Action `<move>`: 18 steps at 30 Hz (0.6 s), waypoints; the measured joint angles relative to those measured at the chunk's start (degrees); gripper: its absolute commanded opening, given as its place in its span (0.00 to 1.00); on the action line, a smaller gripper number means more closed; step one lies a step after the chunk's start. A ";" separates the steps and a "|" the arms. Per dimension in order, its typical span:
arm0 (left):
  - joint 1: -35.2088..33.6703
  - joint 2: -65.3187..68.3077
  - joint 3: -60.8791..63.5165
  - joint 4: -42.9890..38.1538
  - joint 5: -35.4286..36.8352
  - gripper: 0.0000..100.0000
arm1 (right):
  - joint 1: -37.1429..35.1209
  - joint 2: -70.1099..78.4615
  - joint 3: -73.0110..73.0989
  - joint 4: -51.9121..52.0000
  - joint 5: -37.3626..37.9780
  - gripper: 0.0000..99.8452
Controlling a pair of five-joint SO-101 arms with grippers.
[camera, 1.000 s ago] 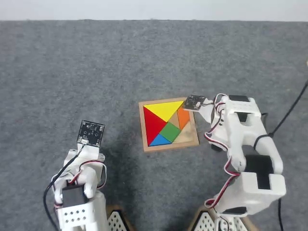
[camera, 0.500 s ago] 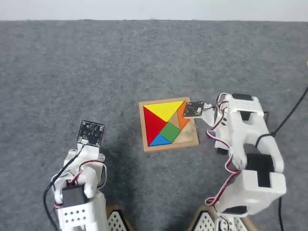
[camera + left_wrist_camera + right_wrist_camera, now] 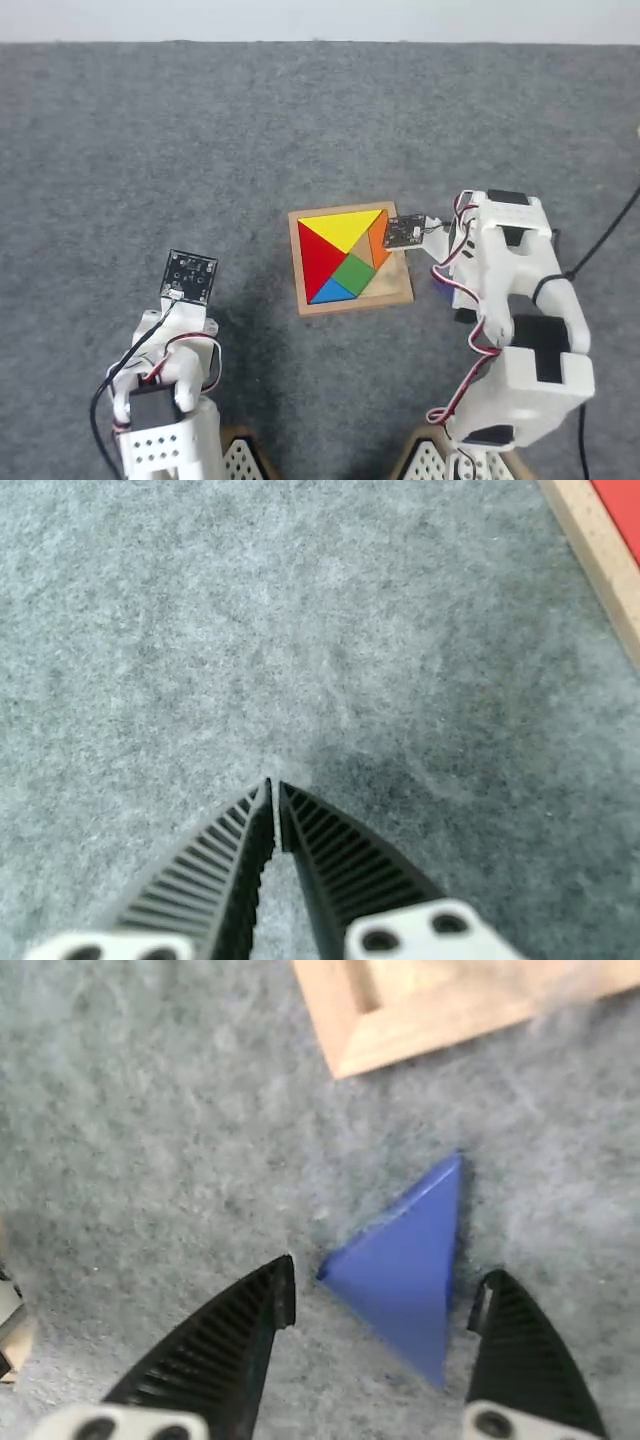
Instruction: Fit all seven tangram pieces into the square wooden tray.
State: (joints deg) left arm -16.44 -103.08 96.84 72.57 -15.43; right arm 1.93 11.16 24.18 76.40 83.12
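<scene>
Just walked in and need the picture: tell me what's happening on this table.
The right gripper hangs open, straddling a blue triangle lying on the carpet beside a corner of the wooden tray. The tray holds several coloured pieces, with bare floor at one side. The left gripper is shut over bare carpet.

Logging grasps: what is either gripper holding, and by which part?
Nothing. The right gripper stands open astride the blue triangular tangram piece; the left gripper is shut, empty.
</scene>
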 measured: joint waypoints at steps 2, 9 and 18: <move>0.00 0.00 0.00 0.00 0.00 0.01 | 0.09 0.88 -0.09 -1.23 0.00 0.13; 0.00 0.00 0.00 0.00 0.00 0.01 | 0.18 1.85 -0.62 -2.46 -2.20 0.14; 0.00 0.00 0.00 0.00 0.00 0.01 | 0.62 1.85 -0.53 -3.25 -4.66 0.23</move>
State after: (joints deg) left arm -16.44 -103.08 96.84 72.57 -15.43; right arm 2.55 13.01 23.65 73.14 78.46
